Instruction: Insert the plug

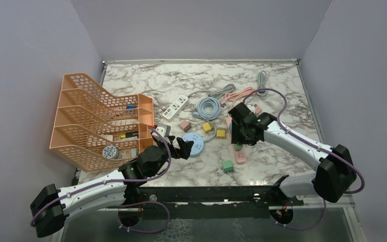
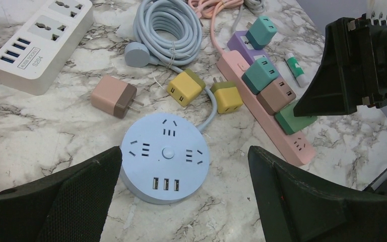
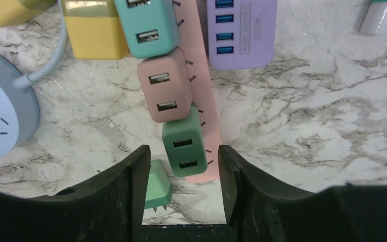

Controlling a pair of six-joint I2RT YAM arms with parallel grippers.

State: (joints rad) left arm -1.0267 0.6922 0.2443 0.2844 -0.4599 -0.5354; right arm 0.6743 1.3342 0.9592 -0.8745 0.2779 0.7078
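1. Right gripper (image 3: pixel 183 151): fingers apart, nothing clamped. In its wrist view one finger stands on each side of the green plug (image 3: pixel 184 146), with a gap showing on both sides.
2. Green plug: sits on the pink power strip (image 2: pixel 295 146), third in a row, near the strip's near end. One bare socket lies beyond it.
3. Same row, going away from the arms: a dusty-pink plug (image 3: pixel 164 91) touching the green one, then a teal plug (image 3: pixel 146 25).
4. Purple power strip (image 3: pixel 242 35): lies just beside the pink one, on its right.
5. Loose pale green plug (image 3: pixel 157 189): on the marble table (image 1: pixel 272 156), just left of the pink strip's end, prongs showing.
6. Left gripper (image 2: pixel 184 166): jaws wide apart and holding nothing, hanging over the round blue socket hub (image 2: pixel 165 156).
7. Near the hub: two yellow plugs (image 2: pixel 185 86), a loose pink-and-brown plug (image 2: pixel 113 97), a coiled blue cable (image 2: pixel 171 25), and a white power strip (image 2: pixel 40 43).
8. Orange mesh rack (image 1: pixel 101 121): at the table's left side, small items in its trays.
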